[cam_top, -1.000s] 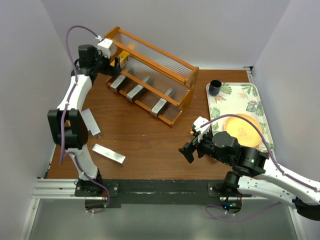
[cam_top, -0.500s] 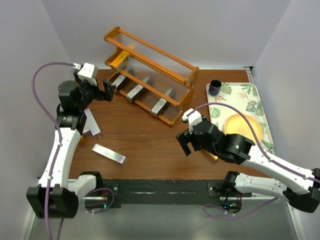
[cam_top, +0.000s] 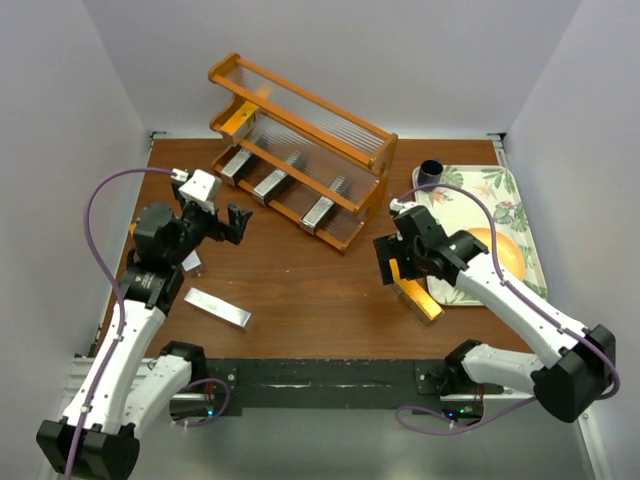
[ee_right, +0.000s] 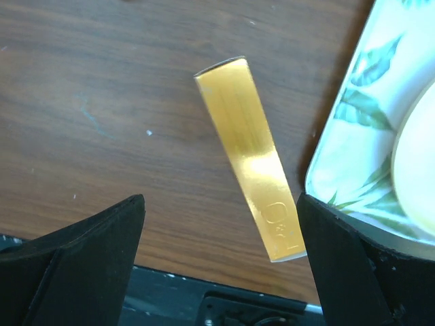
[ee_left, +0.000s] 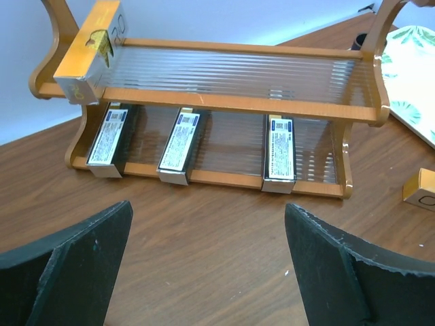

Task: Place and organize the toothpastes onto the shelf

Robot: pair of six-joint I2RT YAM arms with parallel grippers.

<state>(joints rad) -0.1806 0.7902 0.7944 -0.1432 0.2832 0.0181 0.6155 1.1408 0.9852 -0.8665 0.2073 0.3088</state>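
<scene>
Jaws spread wide, the left end effector [cam_top: 231,224] hovers over the counter [cam_top: 300,270] facing the shelf [cam_top: 300,125], a silver carton [cam_top: 217,307] lying near it. Three silver cartons [ee_left: 178,139] sit on the shelf's bottom tier, an orange carton [ee_left: 92,51] on the tier above at its left end. The right end effector [cam_top: 393,263] hangs open over a second orange carton [ee_right: 253,163] beside the tray [ee_right: 340,139].

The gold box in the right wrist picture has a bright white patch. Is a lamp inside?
No: in the right wrist view it is glare, light bouncing off the shiny orange carton; in the left wrist view the shelf looks sharp; in the top view the light is even.
</scene>
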